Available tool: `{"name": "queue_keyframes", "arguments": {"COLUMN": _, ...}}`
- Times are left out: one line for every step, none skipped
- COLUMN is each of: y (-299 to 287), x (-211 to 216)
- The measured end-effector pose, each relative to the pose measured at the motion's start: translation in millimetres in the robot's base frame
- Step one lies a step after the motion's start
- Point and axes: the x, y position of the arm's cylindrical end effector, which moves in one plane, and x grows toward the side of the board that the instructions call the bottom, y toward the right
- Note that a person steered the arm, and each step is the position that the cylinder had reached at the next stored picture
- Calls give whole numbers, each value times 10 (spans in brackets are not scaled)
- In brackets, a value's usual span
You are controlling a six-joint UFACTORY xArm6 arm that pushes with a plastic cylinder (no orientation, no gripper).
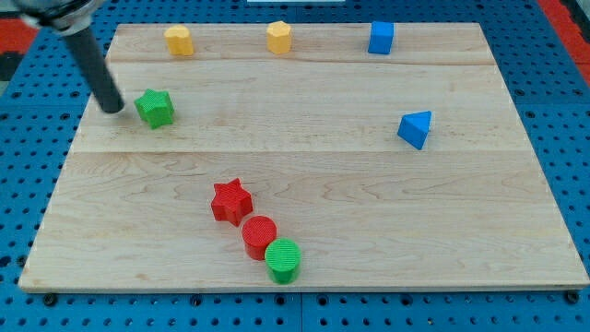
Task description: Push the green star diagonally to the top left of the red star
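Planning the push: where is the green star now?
The green star sits at the view's upper left, just right of my tip, well up-left of the red star.

- My tip (112, 107) stood just left of the green star (155, 108).
- The red star (230, 201) lay well below, touching the red cylinder (259, 236).
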Motion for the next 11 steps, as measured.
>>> {"name": "queue_keyframes", "arguments": {"y": 999, "x": -12}}
{"name": "queue_keyframes", "arguments": {"y": 1437, "x": 294}}
{"name": "queue_keyframes", "arguments": {"y": 1516, "x": 710}}
{"name": "queue_keyframes", "arguments": {"y": 1508, "x": 150}}
{"name": "queue_keyframes", "arguments": {"y": 921, "x": 67}}
{"name": "queue_keyframes", "arguments": {"y": 627, "x": 372}}
{"name": "queue_keyframes", "arguments": {"y": 468, "x": 1058}}
{"name": "queue_keyframes", "arguments": {"y": 502, "x": 1430}}
{"name": "queue_keyframes", "arguments": {"y": 320, "x": 1103}}
{"name": "queue_keyframes", "arguments": {"y": 75, "x": 897}}
{"name": "queue_keyframes", "arguments": {"y": 678, "x": 666}}
